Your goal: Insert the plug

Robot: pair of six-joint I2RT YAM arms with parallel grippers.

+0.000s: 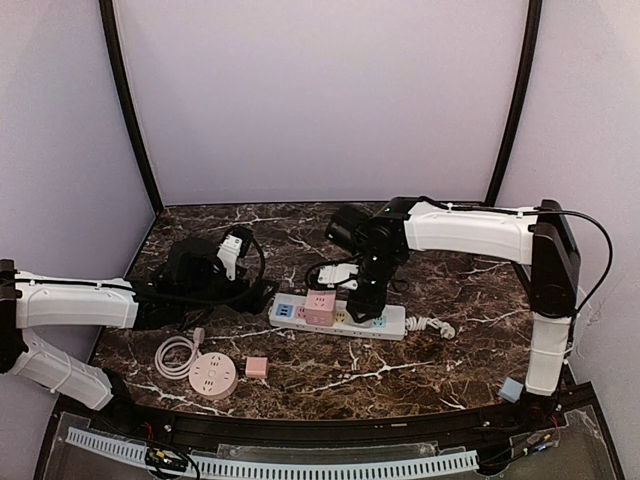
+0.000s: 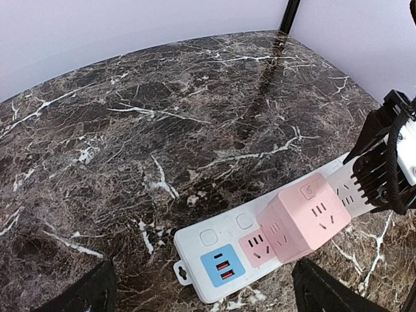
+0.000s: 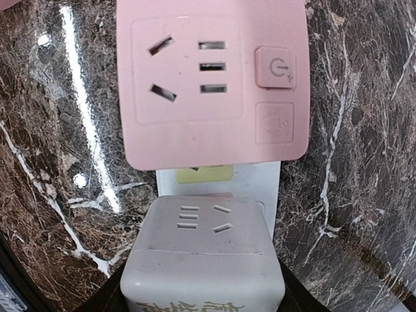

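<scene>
A white power strip (image 1: 392, 322) lies across the middle of the table, with a pink cube adapter (image 1: 320, 303) plugged into it. My right gripper (image 1: 365, 300) is shut on a pale grey cube plug (image 3: 201, 253) and holds it right over the strip (image 3: 260, 182), next to the pink cube (image 3: 211, 78). I cannot tell whether its pins are seated. My left gripper (image 1: 240, 280) is open and empty just left of the strip's end. In the left wrist view its fingertips (image 2: 84, 292) straddle the strip's blue USB panel (image 2: 222, 265).
A round pink socket hub (image 1: 213, 377) with a coiled white cable (image 1: 175, 355) and a small pink cube (image 1: 257, 367) lie at the front left. The strip's white cord (image 1: 430, 325) trails right. A light blue cube (image 1: 511, 389) sits by the right arm's base.
</scene>
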